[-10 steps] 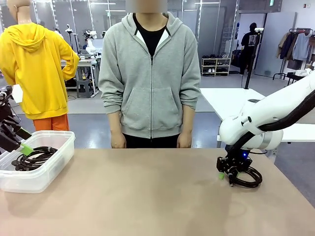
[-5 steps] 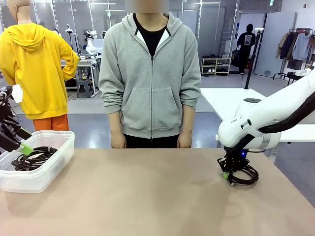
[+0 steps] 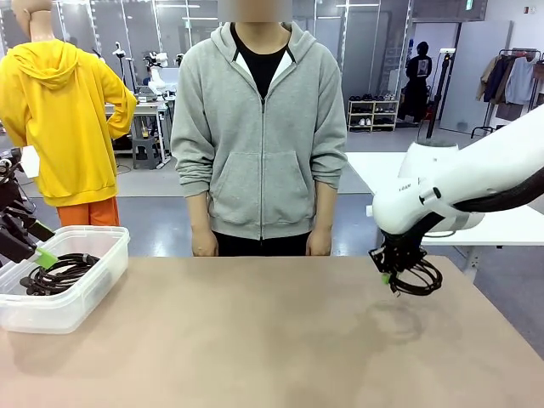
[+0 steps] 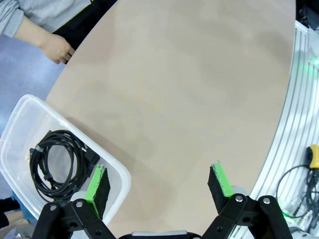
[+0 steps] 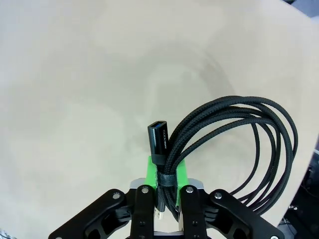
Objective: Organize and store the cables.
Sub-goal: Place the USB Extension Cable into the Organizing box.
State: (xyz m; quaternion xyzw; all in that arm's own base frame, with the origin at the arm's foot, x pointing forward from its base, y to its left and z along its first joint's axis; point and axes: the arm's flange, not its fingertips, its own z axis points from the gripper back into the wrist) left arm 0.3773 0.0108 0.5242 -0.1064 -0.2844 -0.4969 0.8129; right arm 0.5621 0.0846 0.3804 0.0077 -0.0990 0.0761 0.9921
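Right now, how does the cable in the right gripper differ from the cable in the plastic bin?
The held cable hangs in the air above the table, clamped in the right gripper; the cable in the bin lies flat inside the clear plastic bin. The held cable shows a plug end standing up beside the gripper; the other touches no gripper. Both are black coiled cords.

Grey floor (image 3: 161, 183); glass partitions (image 3: 127, 25); low shelf (image 3: 372, 115) of shoes; clothes rack (image 3: 514, 81); white table (image 3: 399, 174); tan tabletop (image 3: 255, 331) in foreground.

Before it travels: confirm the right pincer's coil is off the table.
Yes: the right pincer holds the black coiled cable above the tan tabletop.
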